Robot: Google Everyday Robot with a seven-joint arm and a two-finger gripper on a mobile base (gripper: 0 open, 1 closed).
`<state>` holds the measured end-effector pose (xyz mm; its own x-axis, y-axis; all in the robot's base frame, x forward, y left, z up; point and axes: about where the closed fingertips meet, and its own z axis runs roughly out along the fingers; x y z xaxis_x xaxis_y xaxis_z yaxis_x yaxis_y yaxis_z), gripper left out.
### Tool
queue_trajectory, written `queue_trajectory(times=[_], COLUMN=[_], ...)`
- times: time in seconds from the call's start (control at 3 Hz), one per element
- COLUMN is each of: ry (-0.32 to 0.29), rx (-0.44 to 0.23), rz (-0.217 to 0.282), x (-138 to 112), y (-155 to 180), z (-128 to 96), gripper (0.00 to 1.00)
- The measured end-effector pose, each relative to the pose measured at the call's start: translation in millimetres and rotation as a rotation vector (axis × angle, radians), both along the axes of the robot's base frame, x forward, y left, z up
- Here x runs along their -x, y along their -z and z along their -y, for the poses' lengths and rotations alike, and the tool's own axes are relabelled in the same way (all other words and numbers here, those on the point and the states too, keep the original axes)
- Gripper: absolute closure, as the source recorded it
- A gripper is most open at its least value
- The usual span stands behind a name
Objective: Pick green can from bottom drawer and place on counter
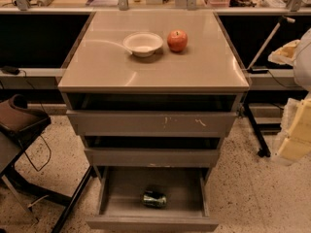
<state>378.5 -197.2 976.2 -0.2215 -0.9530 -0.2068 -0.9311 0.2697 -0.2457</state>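
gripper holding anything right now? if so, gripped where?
Nothing visibly held. The green can lies on its side in the bottom drawer; the gripper is at the right edge, clear of it.

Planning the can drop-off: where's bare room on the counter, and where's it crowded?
The counter is bare across its front half, from the bowl and apple to the front rim. The left and right strips beside them are free too. The back centre is crowded, with both close together. The gripper sits off the counter's right side.

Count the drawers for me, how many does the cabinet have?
3. The top drawer, scratched, sits under the counter; the middle drawer below it; the bottom drawer is pulled open with the green can inside. None look hidden. The gripper hangs at the right edge.
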Motion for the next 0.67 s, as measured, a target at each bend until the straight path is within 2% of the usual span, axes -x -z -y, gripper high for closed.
queue_trajectory(times=[0.67], ry=[0.000], rx=[0.000], rz=[0.000], x=[8.8], y=[0.0], z=[-2.9], gripper=[0.00])
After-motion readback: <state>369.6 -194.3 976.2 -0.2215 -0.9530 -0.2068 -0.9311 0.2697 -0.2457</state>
